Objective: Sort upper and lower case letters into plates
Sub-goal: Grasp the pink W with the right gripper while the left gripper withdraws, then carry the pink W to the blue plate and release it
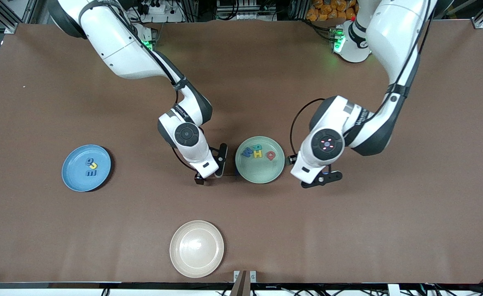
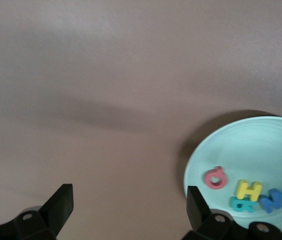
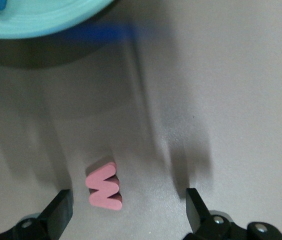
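Mint plate: the pale mint green round plate (image 1: 260,172) sits on the brown counter (image 1: 348,230) between the two grippers. It holds four small flat letters: a blue M (image 1: 247,152), a teal piece (image 1: 258,146), a yellow H (image 1: 258,154) and a red Q-like piece (image 1: 270,155).
Blue plate: the blue round plate (image 1: 81,177) lies toward the right arm's end of the counter, well apart from the mint plate. It holds about three letters (image 1: 92,166) in blue and yellow, stacked close; I cannot read them all.
Loose letter: a pink-red flat W-shaped piece (image 3: 104,186) lies on the bare counter just beside the mint plate, seen only in the right wrist view.
Cream plate: the cream round plate (image 1: 196,248) is nearest to the front camera and holds nothing.
Right gripper: the right gripper (image 3: 126,210) is low over the counter beside the mint plate; its jaws are wide open, hold nothing, and stand on both sides of the W piece.
Left gripper: the left gripper (image 2: 128,207) is moving fast, high over the counter beside the mint plate, jaws wide open, holding nothing.
Progress: it seems seven letters are in plates and one is left, so the task is near the end.
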You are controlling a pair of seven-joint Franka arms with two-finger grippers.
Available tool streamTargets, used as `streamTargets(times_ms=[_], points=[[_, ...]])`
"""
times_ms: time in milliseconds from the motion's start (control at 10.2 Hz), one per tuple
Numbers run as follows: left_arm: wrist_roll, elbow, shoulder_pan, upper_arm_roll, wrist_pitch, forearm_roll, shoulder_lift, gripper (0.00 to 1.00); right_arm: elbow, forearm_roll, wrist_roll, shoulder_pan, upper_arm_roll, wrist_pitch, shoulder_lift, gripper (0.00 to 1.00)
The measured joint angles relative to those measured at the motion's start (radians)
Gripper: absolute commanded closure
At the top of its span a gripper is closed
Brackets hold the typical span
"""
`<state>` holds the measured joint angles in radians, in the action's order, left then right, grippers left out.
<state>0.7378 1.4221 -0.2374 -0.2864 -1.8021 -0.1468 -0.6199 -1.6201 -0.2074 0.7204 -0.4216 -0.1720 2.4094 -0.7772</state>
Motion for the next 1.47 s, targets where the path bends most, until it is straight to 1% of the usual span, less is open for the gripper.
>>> streamTargets(times_ms=[489, 782, 1076, 1173, 1271, 1369, 1467], points=[[-0.258, 0.011, 0.173, 0.0, 0.045, 0.001, 0.149, 0.0, 0.003, 0.0, 0.0, -0.002, -0.001, 0.002, -0.007, 0.0], [-0.457, 0.006, 0.263, 0.003, 0.046, 0.001, 0.201, 0.0, 0.006, 0.0, 0.001, -0.003, -0.003, 0.003, -0.007, 0.0], [-0.502, 0.005, 0.279, 0.0, 0.057, 0.001, 0.237, 0.0, 0.007, 0.0, 0.001, -0.004, -0.004, 0.003, -0.007, 0.0], [-0.502, 0.005, 0.277, -0.001, 0.063, 0.001, 0.251, 0.0, 0.007, 0.0, 0.001, -0.004, -0.005, 0.003, -0.007, 0.32], [-0.502, 0.004, 0.278, -0.001, 0.074, 0.001, 0.268, 0.0, 0.007, -0.001, 0.004, -0.005, -0.005, 0.006, -0.007, 0.77], [-0.502, 0.004, 0.282, 0.0, 0.081, 0.001, 0.286, 0.0, 0.007, -0.007, 0.012, -0.005, -0.005, 0.018, -0.008, 0.95], [-0.503, 0.004, 0.285, 0.0, 0.089, 0.001, 0.299, 0.0, 0.007, -0.013, 0.018, -0.006, -0.007, 0.026, -0.007, 1.0]])
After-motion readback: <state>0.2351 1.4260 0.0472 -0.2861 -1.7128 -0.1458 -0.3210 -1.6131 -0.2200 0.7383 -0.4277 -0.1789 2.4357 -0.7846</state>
